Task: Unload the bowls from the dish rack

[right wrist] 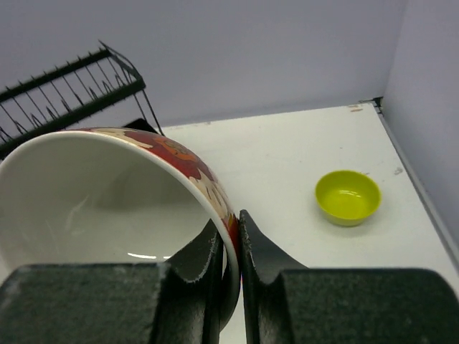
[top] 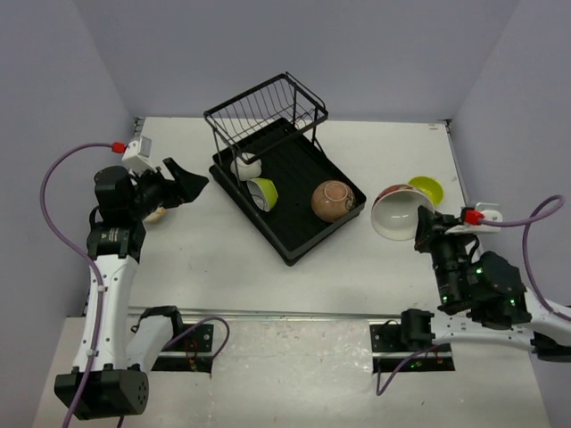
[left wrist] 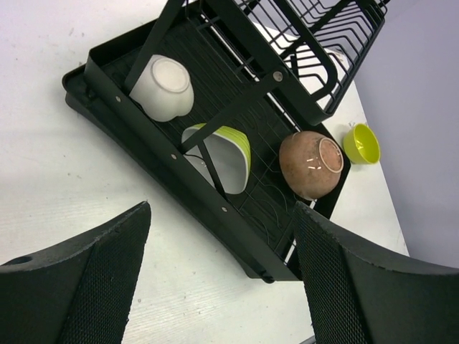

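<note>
The black dish rack [top: 295, 242] [left wrist: 140, 140] lies at mid-table with its wire basket [top: 264, 109] at the far end. In its tray rest a white bowl [top: 247, 167] [left wrist: 163, 87], a lime-green bowl on its side [top: 263, 193] [left wrist: 226, 155] and a tan-brown bowl upside down [top: 333, 200] [left wrist: 313, 163]. My right gripper [top: 419, 227] [right wrist: 231, 236] is shut on the rim of a white bowl with a red pattern [top: 395, 212] [right wrist: 107, 193], held tilted to the right of the rack. My left gripper [top: 184, 183] [left wrist: 222, 276] hangs open and empty left of the rack.
A second lime-green bowl [top: 427, 188] [right wrist: 348, 196] [left wrist: 361, 143] sits upright on the table right of the rack, just beyond the held bowl. Another pale bowl [top: 157, 214] peeks out under my left arm. Walls close in on the left, right and back.
</note>
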`<state>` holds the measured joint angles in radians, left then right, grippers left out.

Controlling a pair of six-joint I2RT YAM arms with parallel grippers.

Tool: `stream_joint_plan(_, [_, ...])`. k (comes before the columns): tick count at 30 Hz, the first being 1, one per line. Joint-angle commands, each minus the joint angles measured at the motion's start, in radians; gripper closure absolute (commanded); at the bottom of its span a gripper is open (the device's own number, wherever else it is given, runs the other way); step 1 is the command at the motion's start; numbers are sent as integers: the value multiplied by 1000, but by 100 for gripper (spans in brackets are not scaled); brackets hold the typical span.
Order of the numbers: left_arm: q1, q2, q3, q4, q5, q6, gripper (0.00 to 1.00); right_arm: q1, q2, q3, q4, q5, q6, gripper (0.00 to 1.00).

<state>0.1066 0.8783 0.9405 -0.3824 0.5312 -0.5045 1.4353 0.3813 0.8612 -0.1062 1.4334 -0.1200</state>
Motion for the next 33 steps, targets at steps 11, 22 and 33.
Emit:
stream_joint_plan(11, [-376,-39,87,-68,-189,21,23,-492,373,90,-469,-618,448,100])
stream_joint_plan(22, [-775,31,86,-20,-413,-45,22,-526,769,378,-501,-918,482,100])
stream_joint_plan(33, [-915,194,109,62,-553,-68,25,-524,916,608,-576,-1030,465,100])
